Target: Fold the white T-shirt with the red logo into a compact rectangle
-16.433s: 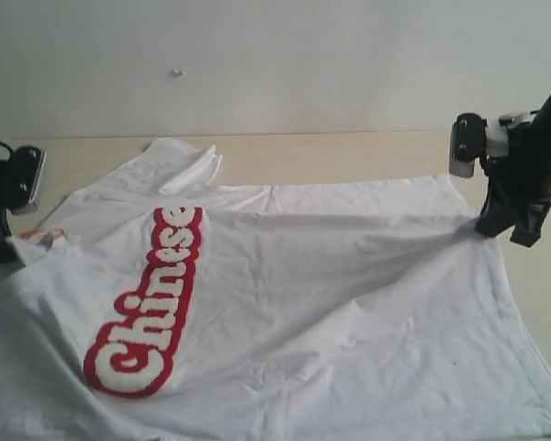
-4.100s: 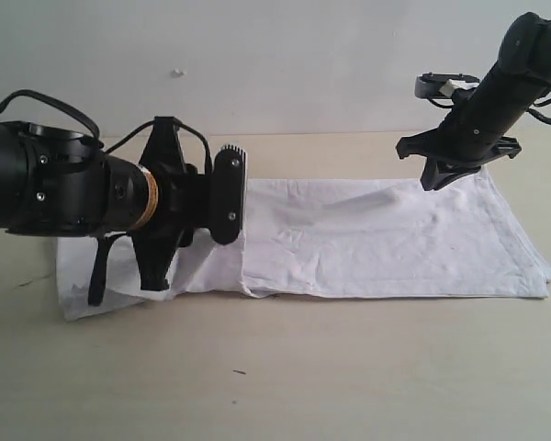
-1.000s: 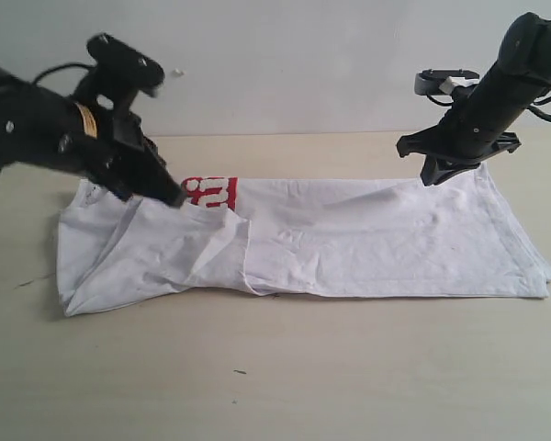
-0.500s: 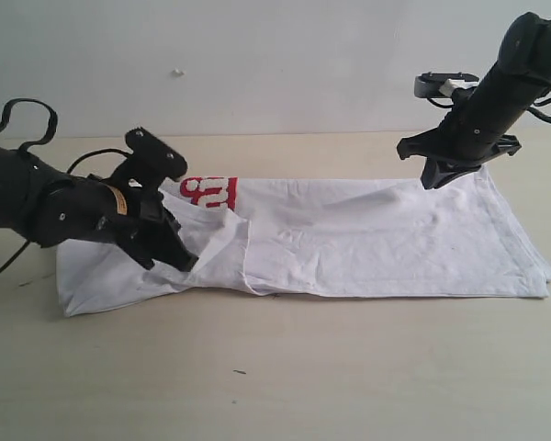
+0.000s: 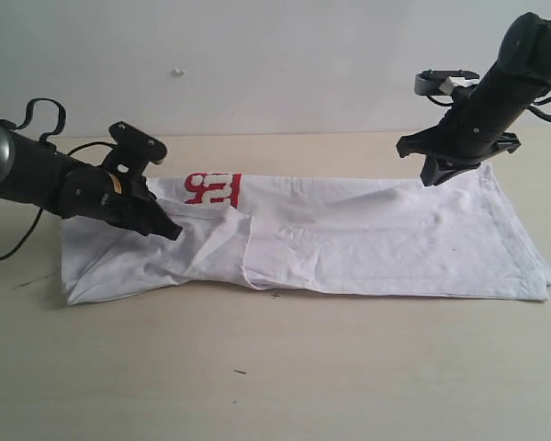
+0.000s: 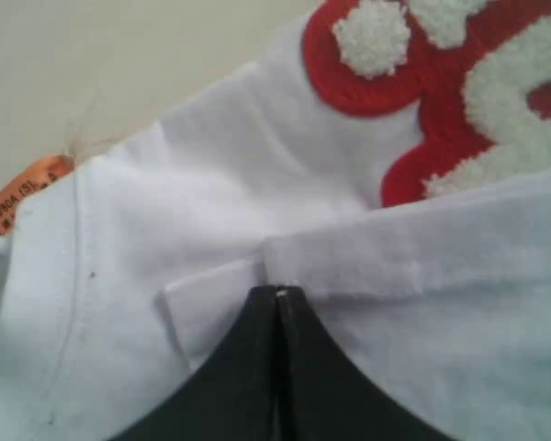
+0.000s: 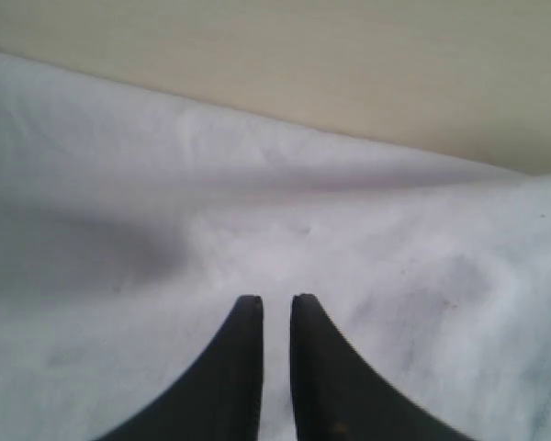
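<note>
A pale wall backs the wooden table (image 5: 349,367), where the shirt (image 5: 376,239) lies as a long folded band, its logo (image 5: 213,188) peeking out at the left arm's end. We see the left fingers (image 6: 257,367) clenched, tips against a hem. The right fingers (image 7: 241,367), slightly open, hover above the cloth. If the left tips drag that hem, we judge the fold could bunch. Only the left wrist view shows the orange tag (image 6: 28,197); only the exterior view shows the whole band.

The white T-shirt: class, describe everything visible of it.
The white T-shirt lies on the table, folded into a wrinkled, cotton-like band. Part of its fluffy red logo and an orange neck tag show at one end, where the shut left gripper touches a hem. The right gripper hovers over the other end.
</note>
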{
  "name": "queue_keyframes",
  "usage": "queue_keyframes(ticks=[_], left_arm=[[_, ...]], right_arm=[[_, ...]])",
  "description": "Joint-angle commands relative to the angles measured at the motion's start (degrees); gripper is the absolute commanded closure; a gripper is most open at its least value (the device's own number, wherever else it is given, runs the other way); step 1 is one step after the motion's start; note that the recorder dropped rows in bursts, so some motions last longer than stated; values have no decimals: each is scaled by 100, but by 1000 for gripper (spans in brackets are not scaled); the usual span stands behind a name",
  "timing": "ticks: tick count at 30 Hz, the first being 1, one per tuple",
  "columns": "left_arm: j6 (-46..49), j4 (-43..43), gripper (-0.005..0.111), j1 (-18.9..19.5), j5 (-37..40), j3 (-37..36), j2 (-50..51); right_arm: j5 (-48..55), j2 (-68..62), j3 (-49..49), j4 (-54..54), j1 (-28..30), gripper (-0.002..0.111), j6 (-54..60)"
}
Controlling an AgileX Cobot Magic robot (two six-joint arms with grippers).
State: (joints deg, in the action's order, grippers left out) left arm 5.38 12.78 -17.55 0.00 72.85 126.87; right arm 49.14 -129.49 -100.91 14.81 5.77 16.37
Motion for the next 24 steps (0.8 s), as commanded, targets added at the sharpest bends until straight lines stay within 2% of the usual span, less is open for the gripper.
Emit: queue_keyframes(ticks=[1,6,11,14,15,17,21,22,24], left_arm=[[-225,2,107,37,266,2,-188],[-1051,-10,107,294,331,-18,-646],[-1015,46,107,605,862,-18,-430],[-1560,13,106,852,966,-18,-356],[-1703,13,104,941,966,-18,-374],[-1770,13,91,1080,976,-18,-519],[-1856,-109,52,1357,1106,38,-833],[-1886,-205,49,1436,1221,90,-832],[-1909,-588,51,1582,1472,189,-798]], right_arm=[[-86,4,3,-43,24,93,50],[-109,-130,3,-314,24,93,-23],[-90,-340,3,-1142,24,93,-476],[-30,-429,3,-1225,24,93,-638],[-32,-444,3,-1202,24,93,-638],[-32,-455,3,-1203,24,93,-638],[-67,-442,-16,-1187,24,93,-616],[-78,-442,-16,-1188,24,93,-616],[-78,-442,-16,-1188,24,93,-616]])
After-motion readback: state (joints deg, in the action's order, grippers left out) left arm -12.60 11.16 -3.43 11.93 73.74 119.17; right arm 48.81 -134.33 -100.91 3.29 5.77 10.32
